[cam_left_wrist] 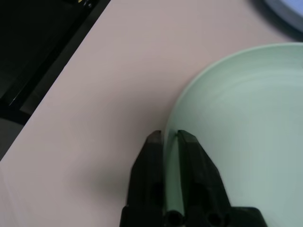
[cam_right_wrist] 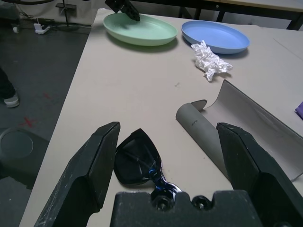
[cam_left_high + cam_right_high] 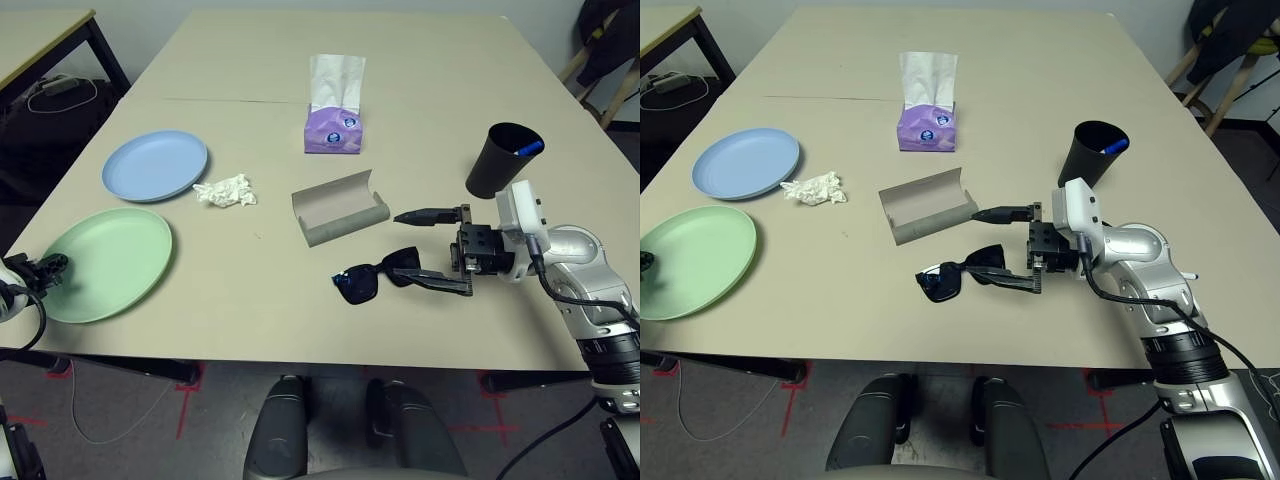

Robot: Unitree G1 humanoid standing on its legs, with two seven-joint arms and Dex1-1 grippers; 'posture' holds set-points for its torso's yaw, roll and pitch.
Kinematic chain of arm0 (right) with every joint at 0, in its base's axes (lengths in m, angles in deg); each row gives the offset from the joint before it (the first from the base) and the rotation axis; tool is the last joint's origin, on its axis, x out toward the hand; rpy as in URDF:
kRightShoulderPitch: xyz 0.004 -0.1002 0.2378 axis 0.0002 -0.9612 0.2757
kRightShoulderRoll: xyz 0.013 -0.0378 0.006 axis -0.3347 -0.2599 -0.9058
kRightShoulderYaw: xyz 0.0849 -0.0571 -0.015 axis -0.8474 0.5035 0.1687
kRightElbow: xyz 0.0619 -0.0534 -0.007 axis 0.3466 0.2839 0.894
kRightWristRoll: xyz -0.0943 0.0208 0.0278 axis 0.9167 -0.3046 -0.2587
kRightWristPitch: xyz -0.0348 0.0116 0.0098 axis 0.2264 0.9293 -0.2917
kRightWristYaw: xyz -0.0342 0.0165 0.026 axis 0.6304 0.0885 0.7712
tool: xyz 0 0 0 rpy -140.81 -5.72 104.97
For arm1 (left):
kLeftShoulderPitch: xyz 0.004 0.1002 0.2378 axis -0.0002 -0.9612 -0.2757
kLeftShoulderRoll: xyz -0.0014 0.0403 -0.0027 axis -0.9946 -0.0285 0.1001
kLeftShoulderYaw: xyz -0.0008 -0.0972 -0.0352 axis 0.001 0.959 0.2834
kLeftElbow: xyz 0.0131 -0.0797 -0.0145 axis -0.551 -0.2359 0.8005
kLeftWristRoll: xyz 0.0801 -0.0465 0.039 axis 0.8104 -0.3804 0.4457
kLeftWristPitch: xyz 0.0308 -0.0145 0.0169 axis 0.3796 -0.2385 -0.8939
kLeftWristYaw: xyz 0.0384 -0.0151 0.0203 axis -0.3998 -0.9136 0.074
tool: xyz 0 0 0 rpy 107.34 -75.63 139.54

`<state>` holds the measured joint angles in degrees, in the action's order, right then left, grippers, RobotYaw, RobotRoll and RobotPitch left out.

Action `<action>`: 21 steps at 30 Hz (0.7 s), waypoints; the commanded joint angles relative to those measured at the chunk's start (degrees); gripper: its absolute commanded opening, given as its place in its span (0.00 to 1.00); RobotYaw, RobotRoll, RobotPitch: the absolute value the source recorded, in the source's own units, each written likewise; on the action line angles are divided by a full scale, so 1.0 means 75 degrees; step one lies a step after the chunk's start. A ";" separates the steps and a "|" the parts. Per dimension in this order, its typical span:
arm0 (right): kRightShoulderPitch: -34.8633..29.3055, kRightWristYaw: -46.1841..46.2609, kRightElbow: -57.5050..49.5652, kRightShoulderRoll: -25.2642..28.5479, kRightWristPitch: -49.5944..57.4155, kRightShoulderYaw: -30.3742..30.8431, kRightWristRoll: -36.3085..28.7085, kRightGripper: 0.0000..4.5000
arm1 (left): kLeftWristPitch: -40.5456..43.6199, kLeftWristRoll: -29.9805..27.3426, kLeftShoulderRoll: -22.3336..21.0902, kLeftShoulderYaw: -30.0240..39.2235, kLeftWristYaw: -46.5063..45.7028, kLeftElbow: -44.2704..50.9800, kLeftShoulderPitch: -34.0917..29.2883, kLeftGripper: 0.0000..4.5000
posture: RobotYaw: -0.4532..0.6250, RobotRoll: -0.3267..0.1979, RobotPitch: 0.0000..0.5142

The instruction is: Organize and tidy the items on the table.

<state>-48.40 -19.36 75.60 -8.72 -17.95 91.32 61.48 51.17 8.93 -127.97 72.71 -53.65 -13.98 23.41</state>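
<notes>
Sunglasses [image 3: 375, 279] between open right gripper [image 3: 430, 248] fingers — left gripper [image 1: 170, 138] pinching green plate [image 3: 100, 262] rim.

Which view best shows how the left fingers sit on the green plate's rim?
The left wrist view: the left gripper pinches the green plate at its rim. The left eye view shows it small at the picture's edge; the right wrist view, far off.

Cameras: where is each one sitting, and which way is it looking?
Left eye view: on the head, looking down at the table; silver right forearm at the right.
Right eye view: beside it, same scene, with sunglasses and glasses case.
Left wrist view: along the left gripper, black fingers shut on the green plate rim.
Right wrist view: along the open right gripper, over the sunglasses.
Shared: wrist views both show the green plate.
</notes>
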 commanded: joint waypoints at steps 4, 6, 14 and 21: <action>-0.0044 -0.0025 0.0035 0.0015 -0.0155 0.0065 0.0050 1.00 | 0.0111 -0.0027 -0.0018 0.0016 0.0105 0.0041 -0.0104 0.01 | 0.54 0.62 0.27; -0.0033 -0.0034 0.0066 0.0013 -0.0178 0.0080 0.0062 1.00 | 0.0193 -0.0112 -0.0004 0.0044 0.0236 0.0194 -0.0189 0.01 | 0.54 0.62 0.27; 0.0076 -0.0091 0.0271 -0.0002 -0.0287 0.0108 0.0115 1.00 | 0.0612 -0.0505 -0.0096 0.0291 0.0834 0.0845 -0.0665 0.01 | 0.54 0.62 0.27; 0.0155 -0.0106 0.0355 -0.0008 -0.0338 0.0145 0.0139 1.00 | 0.1615 -0.1344 0.0279 0.0822 0.0974 0.2735 -0.1180 0.01 | 0.55 0.62 0.26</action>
<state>-47.14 -19.79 77.72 -8.91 -19.94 92.10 62.35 61.24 0.23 -126.79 77.53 -46.08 4.10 15.63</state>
